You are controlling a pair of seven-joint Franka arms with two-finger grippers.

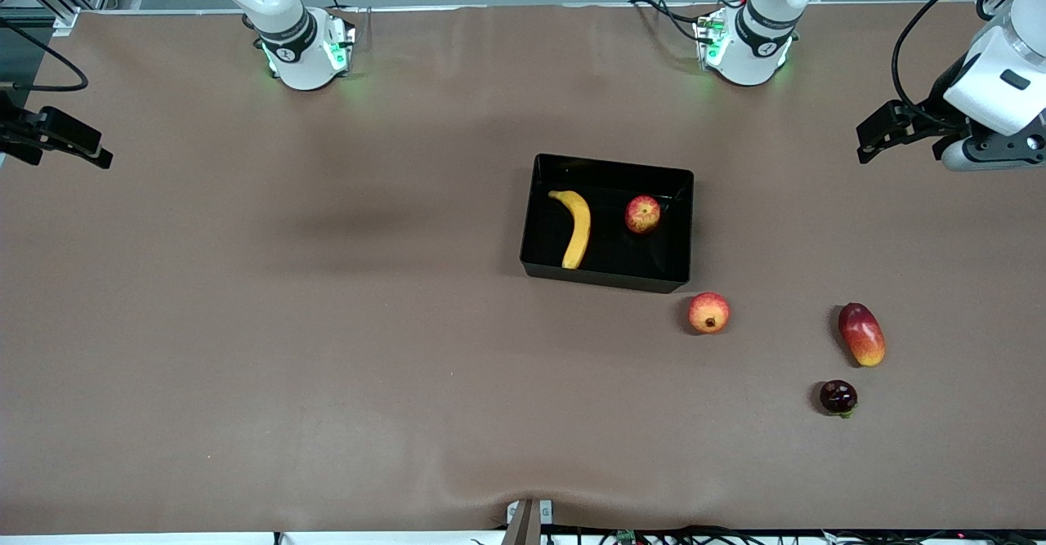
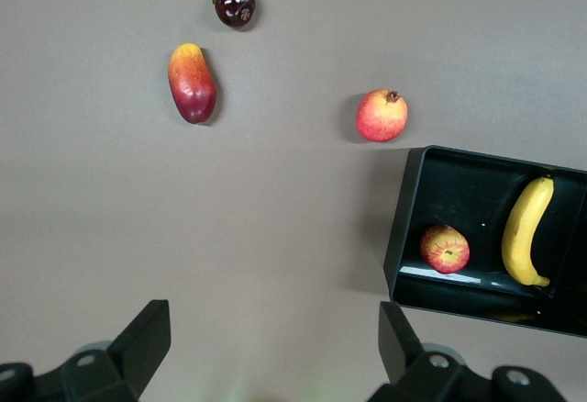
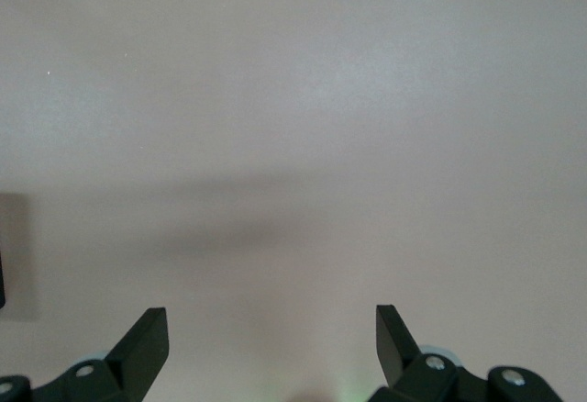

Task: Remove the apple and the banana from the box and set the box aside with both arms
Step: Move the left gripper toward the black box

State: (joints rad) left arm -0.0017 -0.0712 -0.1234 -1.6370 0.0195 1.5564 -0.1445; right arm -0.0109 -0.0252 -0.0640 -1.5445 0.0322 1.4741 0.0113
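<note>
Front view showed nothing lifted yet: the shallow glossy black plastic box (image 1: 606, 222) sat near mid-table, a bit toward the left arm's end, w/ the long curved yellow banana (image 1: 574, 227) and the small round red apple w/ yellow-green streaks (image 1: 642, 214) both inside, well apart from each other. Step in hand looked like the first pick, prob. the apple, since it lay on the side of the box toward the left arm. To do it well: come straight down over the apple w/ fingers wide, keep clear of the box wall just beside it, close around the widest part of the fruit, lift clear of the rim before moving sideways. The banana would want a grip across its middle, fingers crosswise to its length, else it could pivot. The left gripper (image 1: 887, 130) hung spread & empty over bare table at the left arm's end, well apart from the box; its wrist view had both fingers (image 2: 138, 338) wide, w/ apple (image 2: 445, 248) and banana (image 2: 526, 230) visible in the box (image 2: 404, 228). The right gripper (image 1: 61, 140) hung spread & empty over the right arm's end, its wrist view showing fingers (image 3: 139, 338) over plain brown tabletop (image 3: 293, 99). Distractors outside the box: an orange-red round fruit w/ dark crown (image 1: 708, 312) just nearer the camera than the box corner, an oblong red-yellow mango (image 1: 861, 333), and a small dark round fruit (image 1: 838, 396).
</note>
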